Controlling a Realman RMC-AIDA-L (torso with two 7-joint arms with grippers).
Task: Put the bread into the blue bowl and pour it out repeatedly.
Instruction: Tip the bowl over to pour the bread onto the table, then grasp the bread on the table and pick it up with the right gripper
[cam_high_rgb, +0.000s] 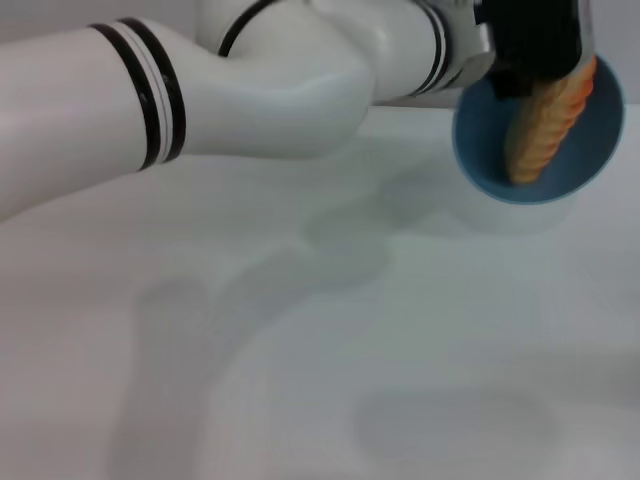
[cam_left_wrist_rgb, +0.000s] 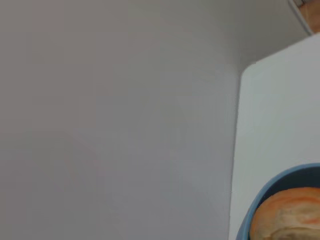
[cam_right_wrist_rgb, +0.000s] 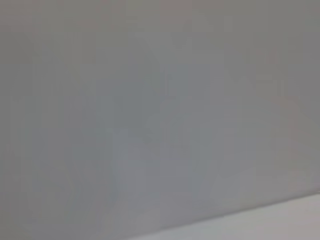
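The blue bowl is at the far right of the white table, its opening tipped toward the head camera. The bread, orange-brown with pale stripes, leans lengthwise inside it. My left gripper is a black block right over the bowl's far rim and covers the bread's upper end; what it touches is hidden. In the left wrist view the bowl's rim and one end of the bread show at the corner. My right gripper is out of view.
My left arm reaches across the back of the white table from the left. The table's corner and a grey wall show in the left wrist view. The right wrist view shows the wall.
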